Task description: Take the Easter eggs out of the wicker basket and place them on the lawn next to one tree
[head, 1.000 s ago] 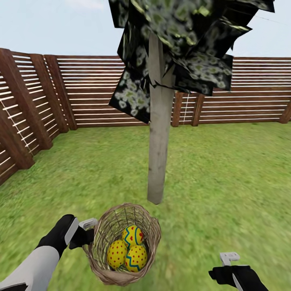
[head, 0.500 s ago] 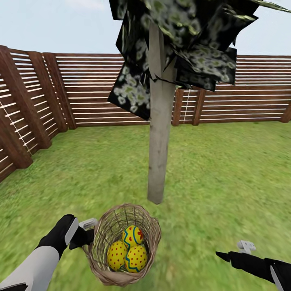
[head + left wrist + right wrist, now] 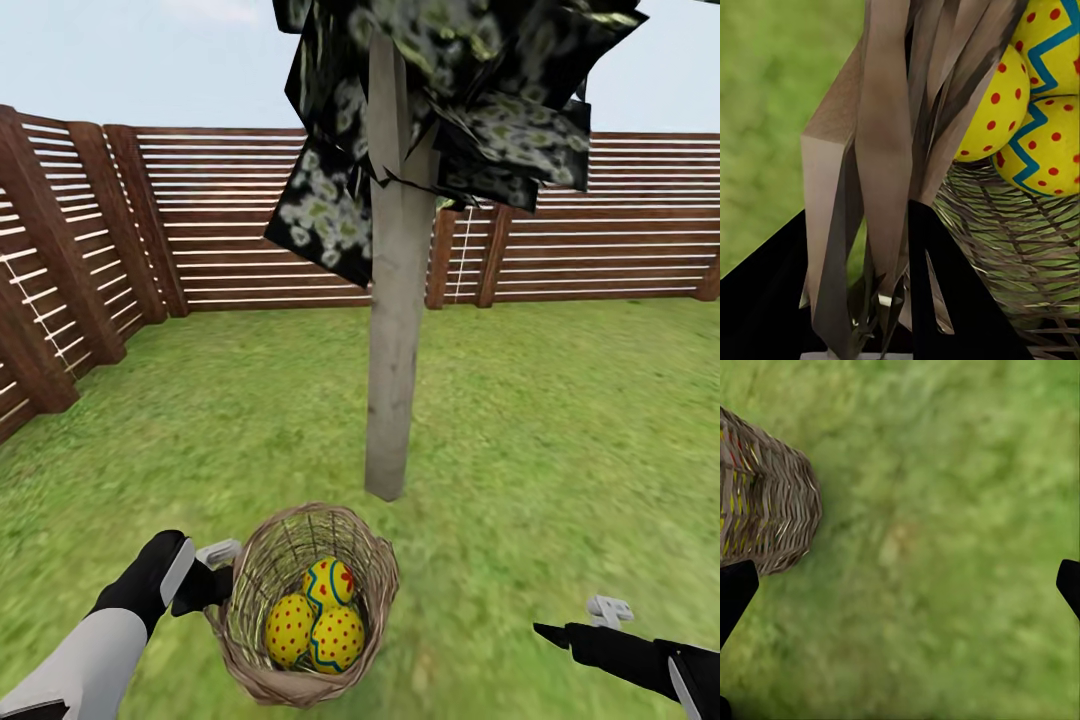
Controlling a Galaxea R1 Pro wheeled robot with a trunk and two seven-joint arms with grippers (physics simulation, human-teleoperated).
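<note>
We see the garden's wooden fence (image 3: 240, 220) running across the back and down our left side, enclosing the lawn (image 3: 560, 440), a wide stretch of mottled green grass. Out of it rises the tree (image 3: 395, 340), its pale grey-beige trunk straight and its dark blocky foliage flecked with white blossoms overhead.

Just this side of the trunk's foot we find the wicker basket (image 3: 300, 600), round and tan-brown, tilted so that its mouth faces us. Our left tool (image 3: 212, 572) is at the basket's left rim, and the left wrist view shows its dark fingers (image 3: 945, 285) closed on the woven twigs of the rim (image 3: 881, 172), so we take it to be gripping the basket.

Our right tool (image 3: 585, 625) hangs low over bare grass, well apart from the basket on its right side. In the right wrist view its two dark fingertips (image 3: 735, 589) sit at opposite edges with grass between them, so its jaws stand wide apart and hold nothing; the basket's woven side (image 3: 765, 502) lies off to one side of them.

The three Easter eggs (image 3: 315, 615) lie clustered in the basket's bottom, yellow with blue zigzags and red dots, touching one another, close to the left tool and far from the right
</note>
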